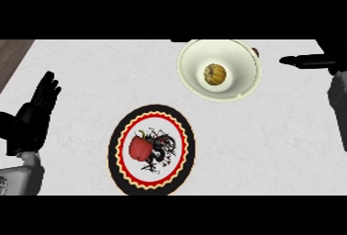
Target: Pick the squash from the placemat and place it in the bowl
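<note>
A small yellow-brown squash [215,74] lies in the middle of the cream bowl [196,53] at the back of the counter. The round placemat [119,148], black-rimmed with a red and yellow scalloped ring, lies in front of it and carries a red pepper-like thing [139,148] on its printed centre. My right hand [311,60] shows at the far right edge beside the bowl, a straight black finger pointing left, nothing in it. My left hand [34,114] rests open at the left edge, fingers up.
The white marbled counter [271,137] spreads around the placemat and bowl. A dark wooden strip [12,53] shows at the upper left corner. A small dark thing [256,51] peeks from behind the bowl's right rim.
</note>
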Tool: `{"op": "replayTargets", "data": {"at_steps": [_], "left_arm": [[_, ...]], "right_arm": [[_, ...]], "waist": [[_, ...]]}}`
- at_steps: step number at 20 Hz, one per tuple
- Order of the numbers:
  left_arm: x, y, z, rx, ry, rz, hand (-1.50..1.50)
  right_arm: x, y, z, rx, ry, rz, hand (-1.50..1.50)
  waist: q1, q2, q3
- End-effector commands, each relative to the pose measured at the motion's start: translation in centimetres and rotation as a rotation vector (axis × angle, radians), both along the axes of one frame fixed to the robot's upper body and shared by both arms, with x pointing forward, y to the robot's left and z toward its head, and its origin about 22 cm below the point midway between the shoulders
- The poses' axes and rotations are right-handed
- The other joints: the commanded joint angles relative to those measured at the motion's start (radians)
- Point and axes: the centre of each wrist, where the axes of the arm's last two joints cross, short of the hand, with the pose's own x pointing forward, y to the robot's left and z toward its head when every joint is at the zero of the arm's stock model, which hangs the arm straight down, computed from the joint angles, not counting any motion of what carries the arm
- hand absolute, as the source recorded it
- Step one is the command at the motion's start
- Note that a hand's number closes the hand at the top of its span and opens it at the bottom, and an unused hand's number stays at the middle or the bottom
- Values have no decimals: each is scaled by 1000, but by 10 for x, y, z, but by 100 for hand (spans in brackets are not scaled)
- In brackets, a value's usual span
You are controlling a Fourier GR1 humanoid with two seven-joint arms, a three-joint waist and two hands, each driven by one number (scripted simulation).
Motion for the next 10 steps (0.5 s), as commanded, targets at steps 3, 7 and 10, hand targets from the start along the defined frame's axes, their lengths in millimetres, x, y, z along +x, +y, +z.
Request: {"op": "replayTargets", "data": {"at_steps": [3, 7, 10], "left_arm": [[4, 6, -1, -16, 15, -3, 0], [8, -3, -1, 1, -2, 23, 0], [-6, -11, -10, 5, 9, 0, 0]], "right_arm": [[-34, -65, 1, 94, 4, 63, -150], [-44, -77, 0, 130, -46, 114, -150], [-56, -102, 11, 145, -99, 125, -150]], "waist": [[-5, -1, 0], [-6, -3, -1], [3, -1, 0]]}}
